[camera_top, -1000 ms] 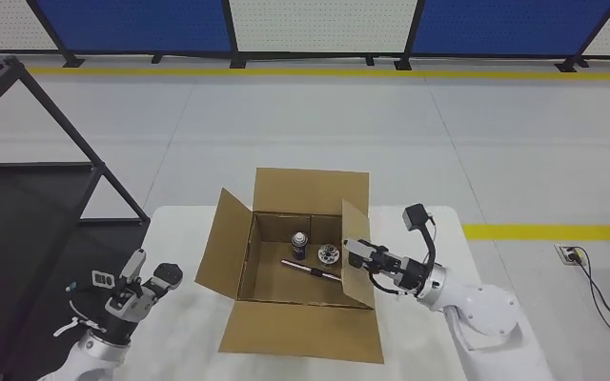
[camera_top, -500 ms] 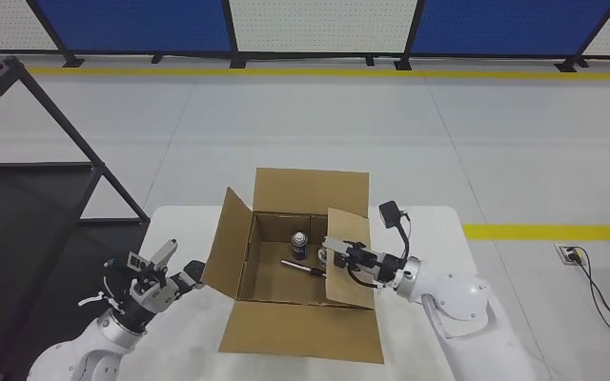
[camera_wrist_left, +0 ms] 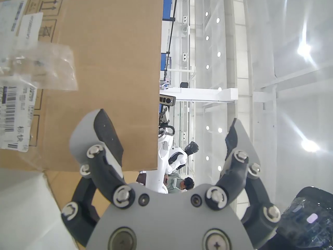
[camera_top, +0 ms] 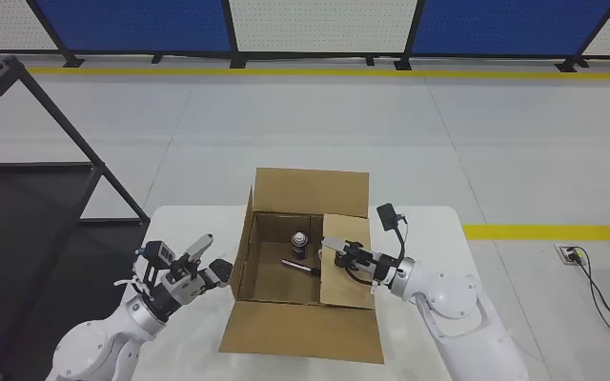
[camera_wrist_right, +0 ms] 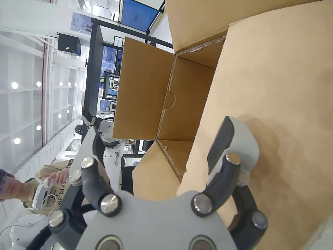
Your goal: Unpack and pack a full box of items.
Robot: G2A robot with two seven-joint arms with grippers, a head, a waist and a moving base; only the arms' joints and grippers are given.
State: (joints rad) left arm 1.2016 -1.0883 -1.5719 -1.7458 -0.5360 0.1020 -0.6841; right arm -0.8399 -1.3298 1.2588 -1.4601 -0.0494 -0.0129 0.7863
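Since a second ago, we see both side flaps of the box point(camera_top: 300, 329) swung inward. The left pincer point(camera_top: 214, 271), fingers apart, has come up beside the left flap point(camera_top: 243, 257). The right pincer point(camera_top: 334, 250), also spread, lies against the right flap point(camera_top: 345, 257). The box sits mid-desk point(camera_top: 186, 224), with grey floor point(camera_top: 286, 124) beyond. The left wrist view adds labels point(camera_wrist_left: 15, 110) on the left flap.

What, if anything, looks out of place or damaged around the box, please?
Nothing looks spilled or torn. On the cardboard box, the right flap leans inward over the contents while the left flap stands near upright, with a crumpled clear pouch on its outside.
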